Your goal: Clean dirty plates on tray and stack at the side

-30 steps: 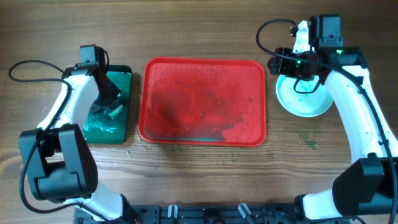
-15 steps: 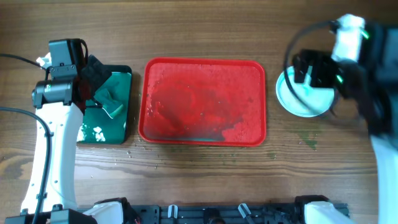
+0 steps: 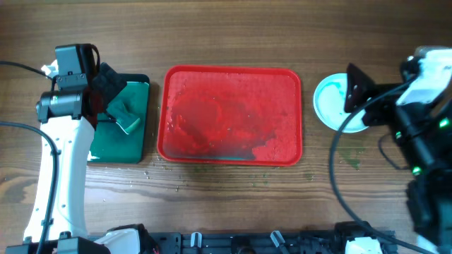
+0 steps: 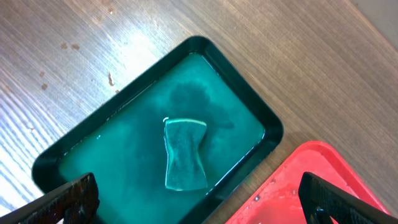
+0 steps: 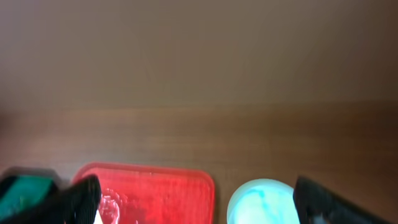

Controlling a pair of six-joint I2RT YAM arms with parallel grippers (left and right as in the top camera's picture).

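**Plate sits off the tray, on the right arm's side**

Plate [image 3: 332,102], pale turquoise and round, lies flat on the wooden table [image 3: 226,204] just beside the right edge of the red tray [image 3: 176,152], at the right of the overhead frame. Whether it is one plate or several stacked I cannot tell. Being round, it has no long axis to line up with.

The right gripper [image 5: 196,193] is by far the nearer. In its blurred wrist view the jaws stand wide apart and empty, and the plate shows at the bottom edge, right of centre, closer to the right-hand finger. The arm looks raised well above the table.

The tray holds no plates, only wet smears and droplets, so nothing appears stacked there yet.

The left gripper [image 4: 198,196] hangs with its jaws apart and empty over the green basin [image 4: 261,121] at the left of the overhead frame. A green sponge [image 4: 185,155] lies in the water there, its long axis running roughly top to bottom in the left wrist view.
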